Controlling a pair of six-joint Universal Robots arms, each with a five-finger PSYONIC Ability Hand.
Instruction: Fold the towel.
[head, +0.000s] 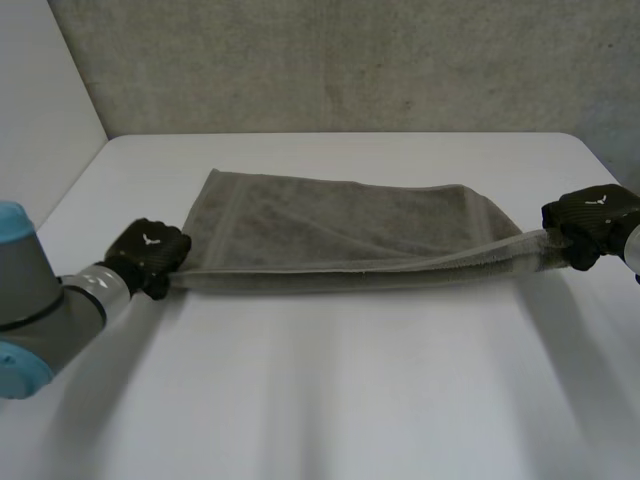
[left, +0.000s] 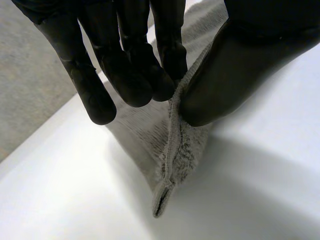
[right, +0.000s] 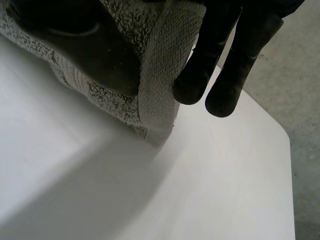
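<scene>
Left of frame, mid-height: your left hand (head: 150, 255), fingers (left: 135, 85) pressed together against thumb, pinching towel (head: 330, 225) by thin hem at near corner. Centre: towel's near edge lifted, stretched taut between hands; far part lying flat on table (head: 330, 400). Right edge of frame: right hand (head: 590, 225) pinching other near corner, thumb under, fingers over.

Risks:
- Left pinch holds little cloth; pull hands apart harder and hem likely slips.
- Move hands unevenly and fold lands skewed.
- Carry too low and far part may drag, bunch.
</scene>
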